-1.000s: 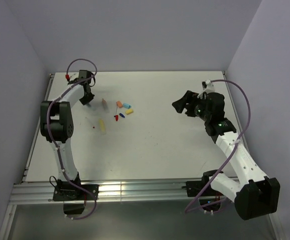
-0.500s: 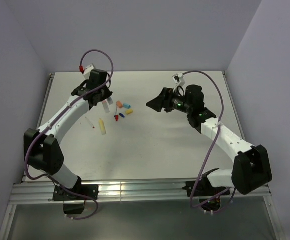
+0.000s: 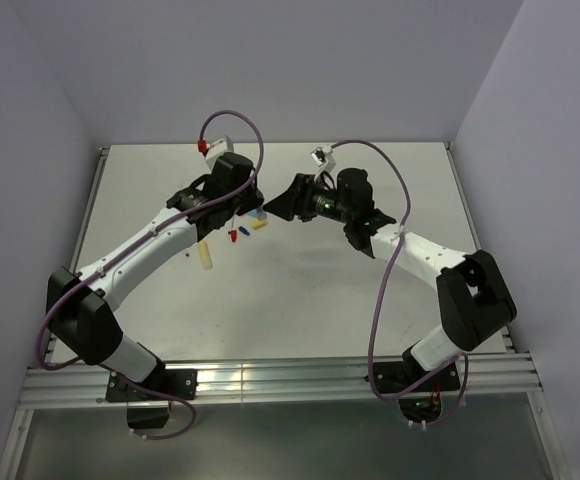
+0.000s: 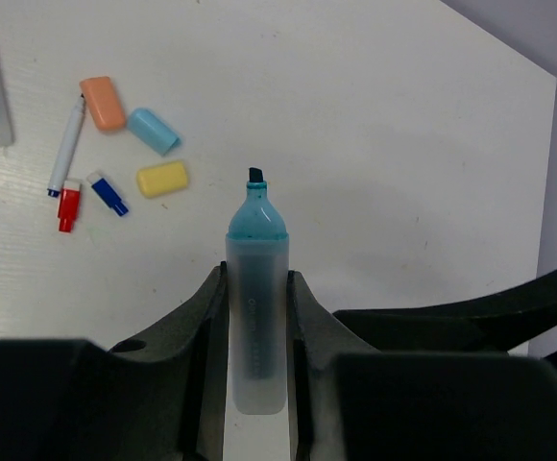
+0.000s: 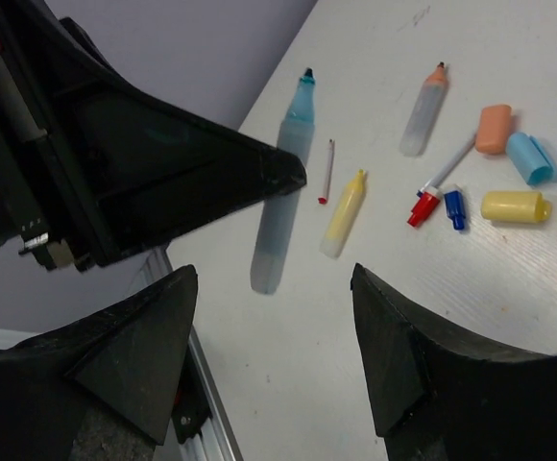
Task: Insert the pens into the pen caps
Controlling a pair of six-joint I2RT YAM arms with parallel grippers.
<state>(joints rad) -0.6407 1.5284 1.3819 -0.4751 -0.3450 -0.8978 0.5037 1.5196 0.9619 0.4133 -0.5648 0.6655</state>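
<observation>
Top external view: since a second ago both arms have swung inward and now meet mid-table. The left gripper (image 4: pixel 256 280) clamps the blue-tipped pen (image 4: pixel 256 336). The right gripper (image 5: pixel 271 277) gapes empty, facing it. The pen caps (image 4: pixel 154 131) lie on the table (image 4: pixel 403 144).

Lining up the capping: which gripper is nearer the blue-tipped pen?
Left. The left gripper is shut on the blue-tipped pen, around its barrel; the right gripper is open, facing it from the right, apart.

The blue pen (image 4: pixel 256 317) is frosted translucent plastic; the caps (image 4: pixel 161 179) at upper left of the left wrist view are opaque, smooth and matt. The table (image 4: pixel 403 144) is matt off-white with faint grain, the left gripper (image 4: pixel 256 280) matt black plastic, the rail (image 3: pixel 270 378) low in the top view shiny metal.
</observation>
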